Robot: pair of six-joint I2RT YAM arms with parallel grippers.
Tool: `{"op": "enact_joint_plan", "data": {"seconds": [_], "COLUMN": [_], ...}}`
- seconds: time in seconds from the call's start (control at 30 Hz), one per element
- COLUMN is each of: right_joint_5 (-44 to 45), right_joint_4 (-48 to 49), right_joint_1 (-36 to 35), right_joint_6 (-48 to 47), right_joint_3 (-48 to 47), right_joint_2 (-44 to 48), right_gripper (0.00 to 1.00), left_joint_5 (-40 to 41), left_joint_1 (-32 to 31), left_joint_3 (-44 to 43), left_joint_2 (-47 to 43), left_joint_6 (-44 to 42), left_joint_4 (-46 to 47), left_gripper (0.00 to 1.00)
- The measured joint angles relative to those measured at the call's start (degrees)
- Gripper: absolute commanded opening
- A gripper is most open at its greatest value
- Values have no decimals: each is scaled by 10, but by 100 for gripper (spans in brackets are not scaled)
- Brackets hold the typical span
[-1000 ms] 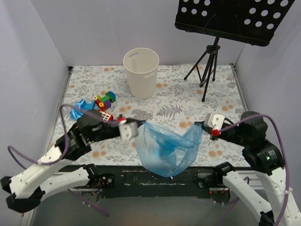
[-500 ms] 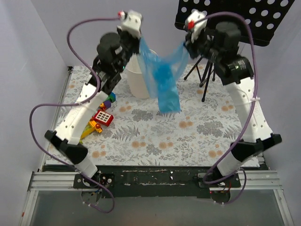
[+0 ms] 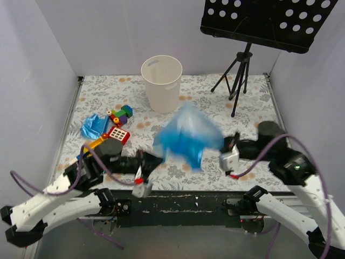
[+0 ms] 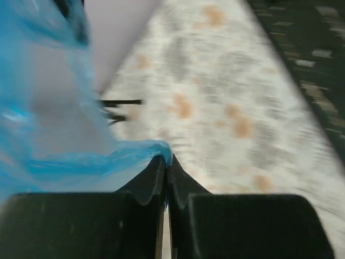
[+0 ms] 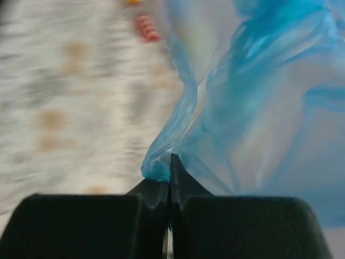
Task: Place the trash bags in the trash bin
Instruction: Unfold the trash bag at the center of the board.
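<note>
A thin blue trash bag [image 3: 186, 135] billows, blurred, over the middle of the table, stretched between both grippers. My left gripper [image 3: 157, 157] is shut on its left edge; the left wrist view shows blue film [image 4: 81, 156] pinched at the fingertips [image 4: 166, 161]. My right gripper [image 3: 222, 147] is shut on the right edge, with blue film [image 5: 253, 108] rising from its tips [image 5: 170, 164]. The cream-white trash bin [image 3: 161, 82] stands upright at the back, well beyond the bag. A second crumpled blue trash bag [image 3: 95, 126] lies on the table at the left.
Multicoloured toy blocks [image 3: 119, 117] lie next to the blue bag at the left. A black perforated music stand [image 3: 259, 21] on a tripod [image 3: 237, 81] stands at the back right. Grey walls close in both sides and the back.
Half a second ago both arms held the bag high over the table. Now they are lower, and the bag has swung down and billowed open.
</note>
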State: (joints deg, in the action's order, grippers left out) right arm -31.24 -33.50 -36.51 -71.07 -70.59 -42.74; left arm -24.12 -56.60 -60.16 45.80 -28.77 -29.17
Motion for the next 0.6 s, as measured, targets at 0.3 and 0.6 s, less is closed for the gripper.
{"op": "enact_joint_plan", "data": {"seconds": [0.3,0.6], "right_joint_5": [-73,12], "right_joint_4": [-189,-53], "right_joint_1": [-21,-9], "right_joint_6": [159,305], "right_joint_3": [132,28], "right_joint_2": [31,34], "right_gripper": [1,1], "left_joint_5": [-168,-61], "left_joint_1": [-2,-1], "left_joint_3": [138,110], "left_joint_2": [-174,-108], "left_joint_6": [40,65], "left_joint_4": [-38,194], "left_gripper": [0,0]}}
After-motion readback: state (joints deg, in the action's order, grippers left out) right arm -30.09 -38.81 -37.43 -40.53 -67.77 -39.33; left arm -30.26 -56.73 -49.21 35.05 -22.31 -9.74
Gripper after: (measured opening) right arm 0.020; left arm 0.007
